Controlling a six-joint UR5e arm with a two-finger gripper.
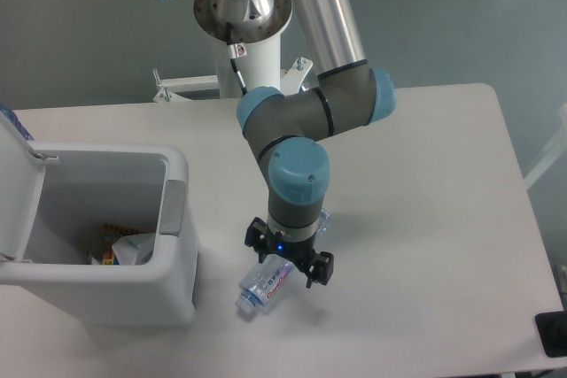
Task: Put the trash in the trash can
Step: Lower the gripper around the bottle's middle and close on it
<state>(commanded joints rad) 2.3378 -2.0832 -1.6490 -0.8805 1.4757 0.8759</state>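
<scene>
A crushed clear plastic bottle [265, 287] with a blue-red label lies on the table just right of the trash can [182, 294]. The can is a white rectangular bin with its lid [16, 185] swung open to the left and a grey tab [174, 207] on its right rim. My gripper [285, 260] hangs open directly over the bottle's upper half, one finger on each side of it. Inside the can I see a folded white paper [133, 248] and some coloured scraps.
The arm's white base post [245, 50] stands at the table's far edge. A dark object [553, 332] sits at the table's front right corner. The table's right edge [523, 210] runs close to a pale strip outside it.
</scene>
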